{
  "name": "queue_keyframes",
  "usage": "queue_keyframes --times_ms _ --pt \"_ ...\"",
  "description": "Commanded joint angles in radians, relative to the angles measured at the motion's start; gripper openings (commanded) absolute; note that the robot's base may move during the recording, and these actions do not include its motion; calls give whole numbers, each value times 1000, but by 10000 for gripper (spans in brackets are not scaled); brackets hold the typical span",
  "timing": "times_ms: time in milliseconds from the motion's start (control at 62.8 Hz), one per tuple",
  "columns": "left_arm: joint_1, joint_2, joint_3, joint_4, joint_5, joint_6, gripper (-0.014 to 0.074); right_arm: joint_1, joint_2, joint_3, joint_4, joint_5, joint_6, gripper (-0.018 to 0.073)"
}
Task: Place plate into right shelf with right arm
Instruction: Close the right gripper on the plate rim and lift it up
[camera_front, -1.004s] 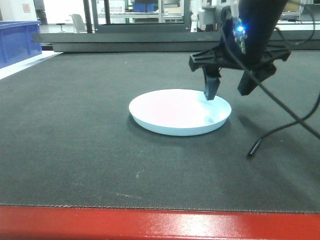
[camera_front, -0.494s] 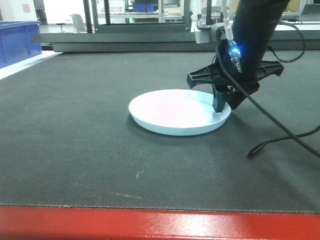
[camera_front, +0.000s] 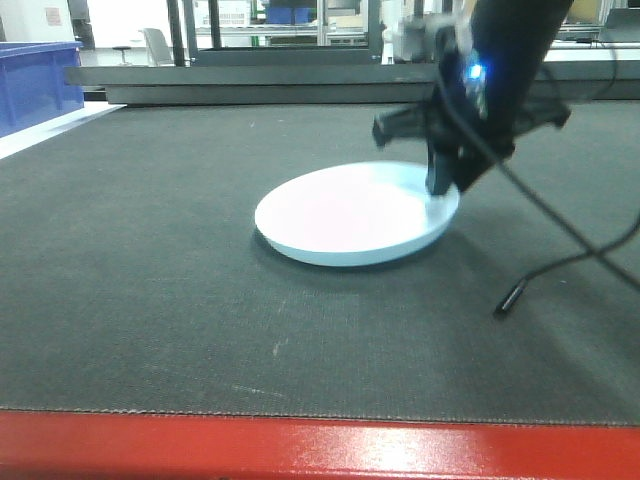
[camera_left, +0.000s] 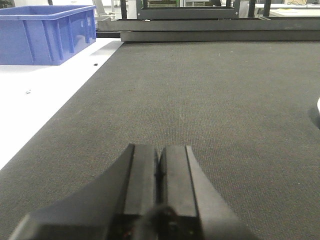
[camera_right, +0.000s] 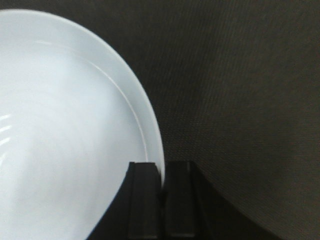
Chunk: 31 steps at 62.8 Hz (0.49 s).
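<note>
The plain white round plate (camera_front: 345, 212) is on the dark mat, its right edge tilted up. My right gripper (camera_front: 443, 185), on the black arm with the small blue light, is shut on the plate's right rim. In the right wrist view the two fingers pinch the plate's rim (camera_right: 75, 125) between them, gripper (camera_right: 161, 172). My left gripper (camera_left: 159, 155) is shut and empty, low over the bare mat, away from the plate. The right shelf is out of view.
A blue plastic bin (camera_front: 35, 82) stands at the far left, also seen in the left wrist view (camera_left: 45, 32). A black cable (camera_front: 560, 250) trails on the mat right of the plate. A low metal frame (camera_front: 300, 75) runs along the back. A red table edge (camera_front: 320, 450) is in front.
My right gripper came down onto the plate's right rim, closed on it and has lifted that side a little, shifting the plate slightly left.
</note>
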Motion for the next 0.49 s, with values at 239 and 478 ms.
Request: queue_keyframes --times_ms 239,478 --pt "-3 -11 6 -4 -82 -2 -47 -3 -432 269 -61 -174 -8 55" --pt "-3 -11 6 -4 -82 -2 -47 -3 -790 508 -102 -249 -8 55"
